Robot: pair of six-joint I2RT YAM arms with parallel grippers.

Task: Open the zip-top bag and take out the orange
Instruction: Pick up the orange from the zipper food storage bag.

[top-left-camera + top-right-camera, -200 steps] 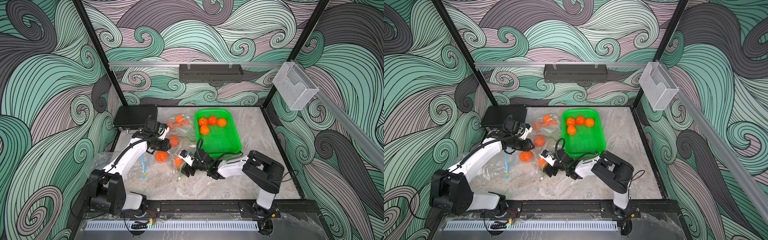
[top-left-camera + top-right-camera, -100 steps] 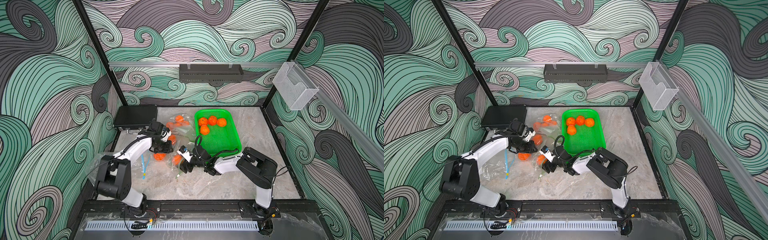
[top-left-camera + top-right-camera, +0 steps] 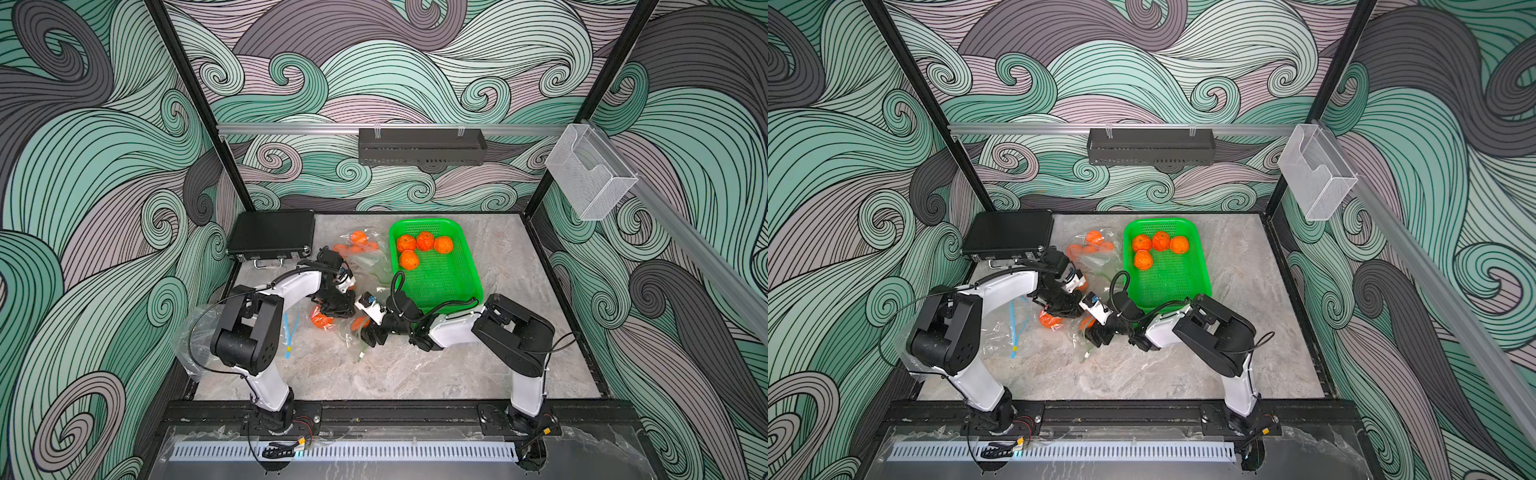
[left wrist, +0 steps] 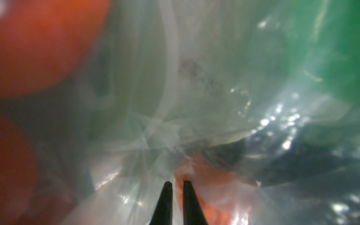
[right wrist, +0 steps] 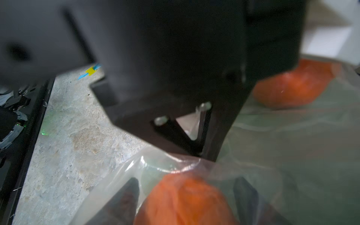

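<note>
Clear plastic of zip-top bag (image 5: 116, 175) now pinched: left end effector (image 4: 177, 184) has swung in from black case (image 3: 270, 239) side, jaws nearly closed on film fold. Right end effector (image 5: 187, 182) narrowing slightly, jaws wide, straddling orange (image 5: 185, 202) inside bag on desk (image 3: 415, 374); contact unclear. I judge both arms set for bag-opening pull; orange not yet out.

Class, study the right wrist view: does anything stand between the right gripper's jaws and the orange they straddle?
Likely the clear film of the zip-top bag. It drapes over the orange and the right gripper, whose jaws stand open astride it; whether a layer separates them cannot be told. The left gripper pinches that film.
</note>
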